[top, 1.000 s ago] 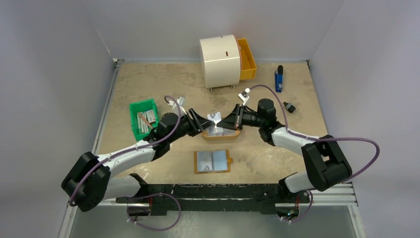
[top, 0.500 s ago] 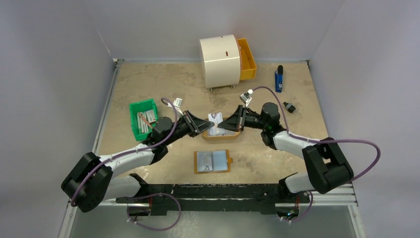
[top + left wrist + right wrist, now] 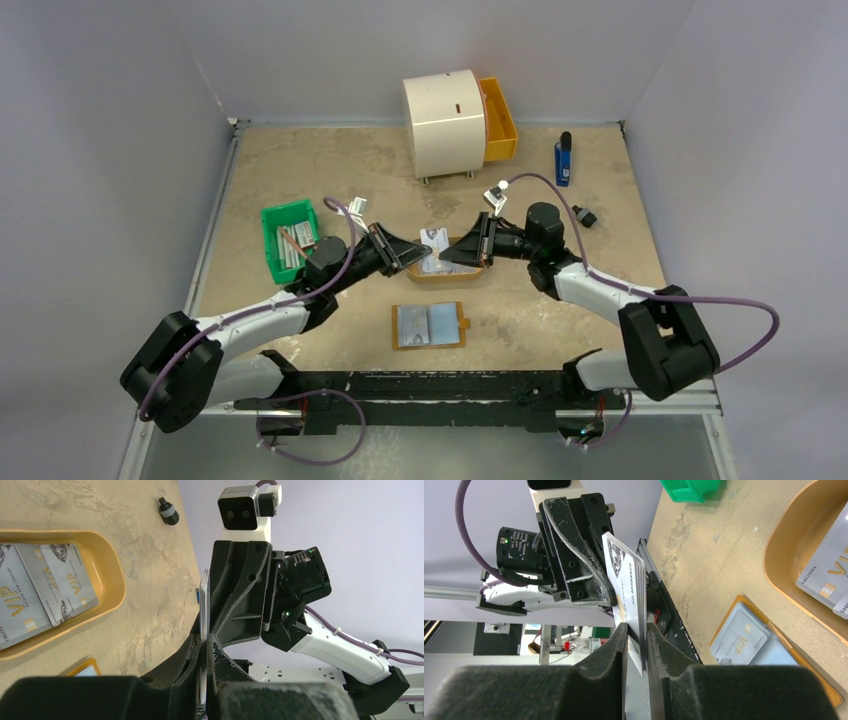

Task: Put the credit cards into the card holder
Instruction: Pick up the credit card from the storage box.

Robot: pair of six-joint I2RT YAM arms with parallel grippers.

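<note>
Pinching the cards [image 3: 626,580], left hand [image 3: 205,645] meets right hand [image 3: 636,630] tip-to-tip.

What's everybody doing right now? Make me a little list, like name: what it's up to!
held cards: up in the air, standing on edge between both arms' jaws
left jaws: shut on the held cards
right jaws: either side of them; grip unclear
tray: tan, with more cards lying inside
card holder: lying open and flat, a tucked card showing in one pocket
</note>
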